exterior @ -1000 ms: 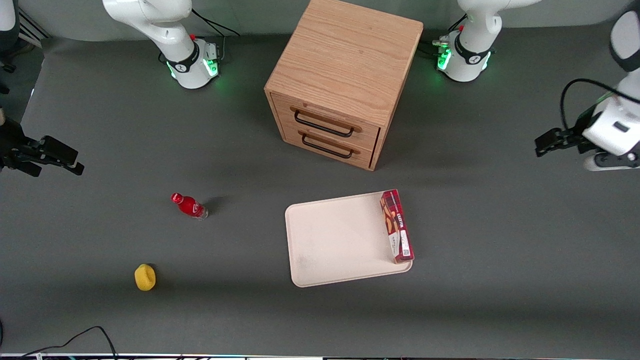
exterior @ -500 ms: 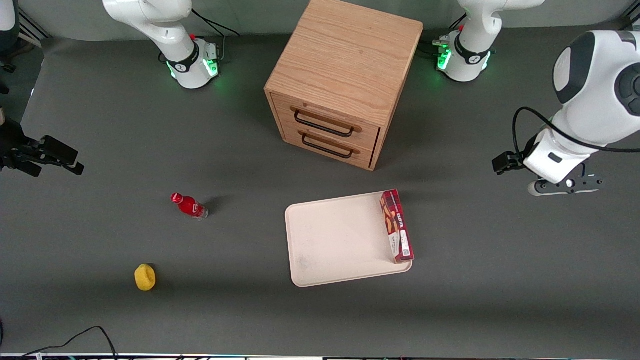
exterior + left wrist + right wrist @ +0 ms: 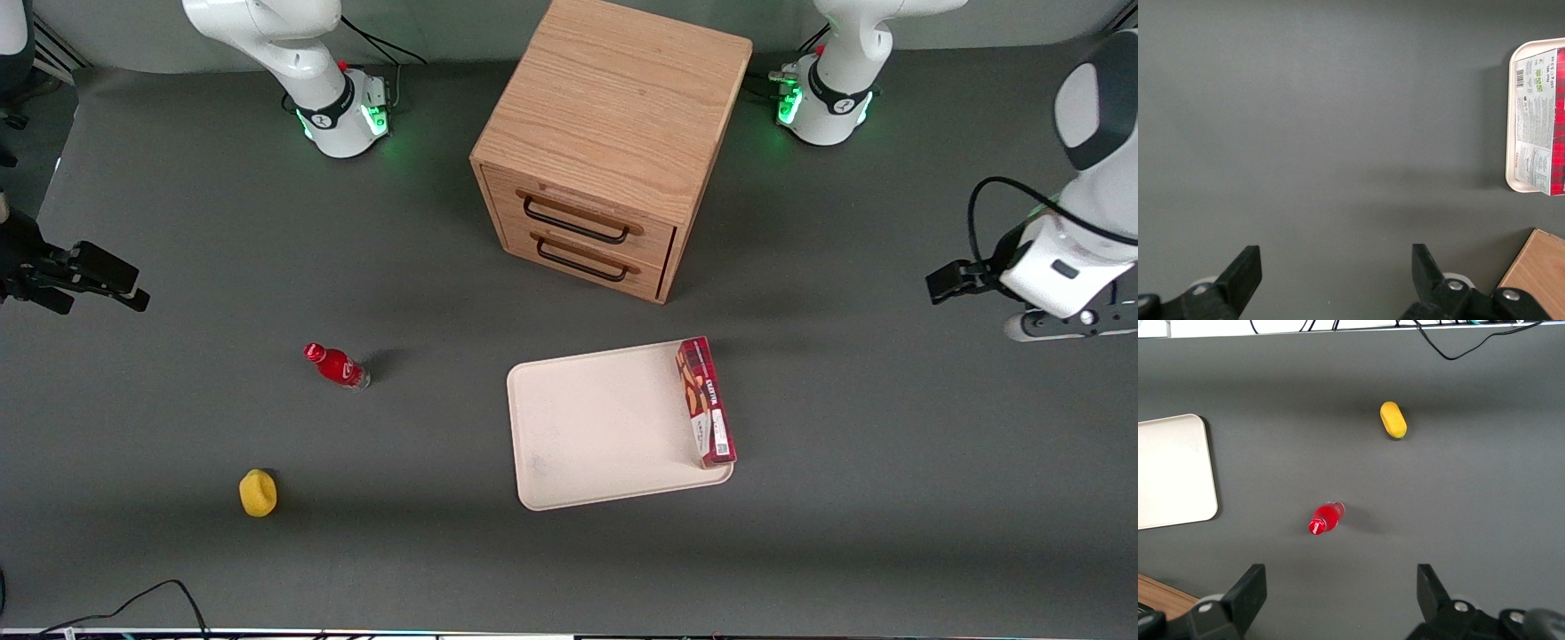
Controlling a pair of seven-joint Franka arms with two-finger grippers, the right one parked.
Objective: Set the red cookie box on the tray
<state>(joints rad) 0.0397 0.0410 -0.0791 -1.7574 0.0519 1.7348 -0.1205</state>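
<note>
Since half a second ago the working arm has swung back toward the right edge of the front view, while the small red bottle point(image 3: 336, 365) at centre-left and the wooden drawer cabinet point(image 3: 613, 142) at upper centre have stayed put. The tray point(image 3: 596, 431) sits just right of centre, and the red cookie box point(image 3: 706, 402) stands on edge along its right rim, apparently fully on it. The gripper point(image 3: 1335, 270) hangs released over bare table at the far right, holding nothing. The placement looks done; a good finish is retreating clear without nudging the box
</note>
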